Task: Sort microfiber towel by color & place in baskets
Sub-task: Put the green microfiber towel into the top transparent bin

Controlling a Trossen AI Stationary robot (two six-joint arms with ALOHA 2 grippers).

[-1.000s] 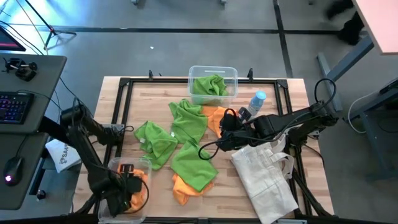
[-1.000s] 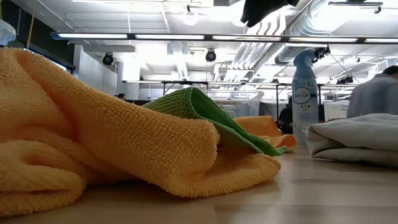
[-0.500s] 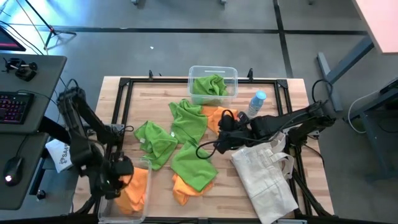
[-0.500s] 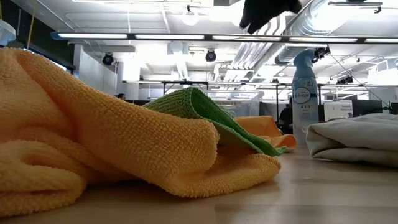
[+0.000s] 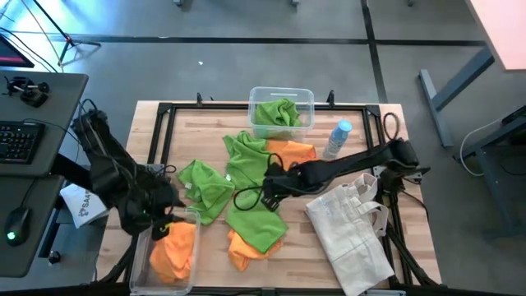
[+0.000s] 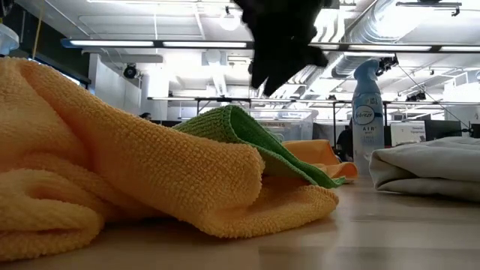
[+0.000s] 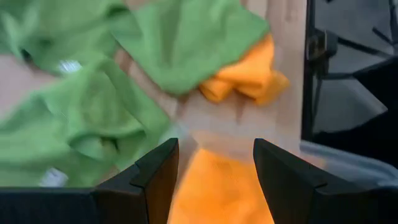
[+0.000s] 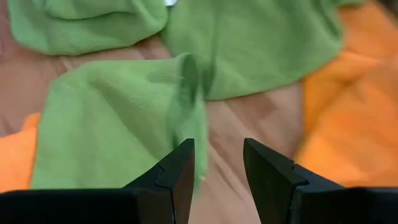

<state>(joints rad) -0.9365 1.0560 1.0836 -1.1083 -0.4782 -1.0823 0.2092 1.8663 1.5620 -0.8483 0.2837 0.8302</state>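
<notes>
Green microfiber towels lie spread over the middle of the table [image 5: 205,182], [image 5: 251,156], [image 5: 256,215]. One orange towel [image 5: 292,152] sits behind them, and another [image 5: 246,247] pokes out from under the nearest green one. The far basket [image 5: 306,97] holds a green towel, while the near-left basket [image 5: 191,271] holds orange towels [image 5: 174,251]. My left gripper [image 5: 164,215] [image 7: 214,149] hovers open over that basket's far end. My right gripper [image 5: 265,193] [image 8: 217,149] is open above the middle green towel [image 8: 112,124], and shows as a dark shape [image 6: 281,37] in the low view.
An off-white tote bag [image 5: 349,226] lies at the table's right near side. A clear bottle with a blue cap [image 5: 337,138] stands behind it. A black frame [image 5: 160,131] borders the tabletop. A desk with a keyboard [image 5: 20,140] stands off the left edge.
My left gripper has risen out of the near-left basket and drawn toward the table's far side, leaving the orange towels lying in the basket. My right gripper has travelled toward the table's left, from over the orange towel to above the middle green towel.
</notes>
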